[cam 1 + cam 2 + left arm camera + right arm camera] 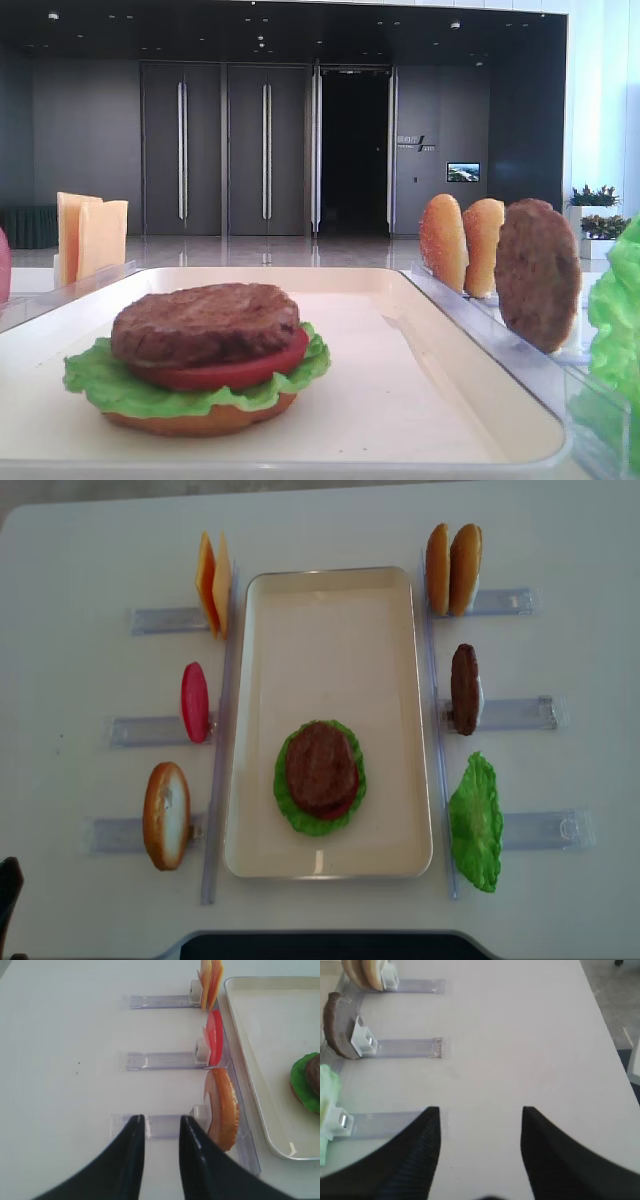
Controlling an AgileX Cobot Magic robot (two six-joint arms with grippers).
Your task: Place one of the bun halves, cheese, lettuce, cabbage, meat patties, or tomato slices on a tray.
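Observation:
The cream tray lies in the middle of the table. Near its front end a stack stands on it: a bun half at the bottom, then lettuce, a tomato slice and a meat patty on top. Left of the tray stand cheese, a tomato slice and a bun half. Right of it stand two bun halves, a patty and a lettuce leaf. My left gripper is open and empty, off to the front left of the rack beside the bun half. My right gripper is open and empty over bare table.
Each food item stands upright in a clear plastic rack, with three racks on each side of the tray. Long clear strips run along both long sides of the tray. A dark rounded base shows at the table's front edge.

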